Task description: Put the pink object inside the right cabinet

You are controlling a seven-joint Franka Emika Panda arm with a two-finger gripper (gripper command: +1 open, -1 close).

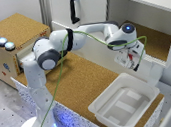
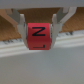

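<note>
Gripper point(image 2: 38, 31) clamped on the pink object point(image 2: 38, 35), fingers point(image 2: 21, 29) tight against both sides; black "Z" marking faces the wrist camera. Exterior view: gripper point(image 1: 131, 61) hangs at the front edge of the right cabinet point(image 1: 155, 39), around 12 o'clock from the white tub point(image 1: 125, 104) on the cork bench point(image 1: 82, 81). Block held off the cabinet floor.

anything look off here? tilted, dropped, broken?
Nothing stands out. The pink block sits square between the gripper fingers, letter face to the wrist camera. The gripper is at the open cabinet front edge, above the white tub, which sits flat and holds nothing. The button box looks intact.
</note>
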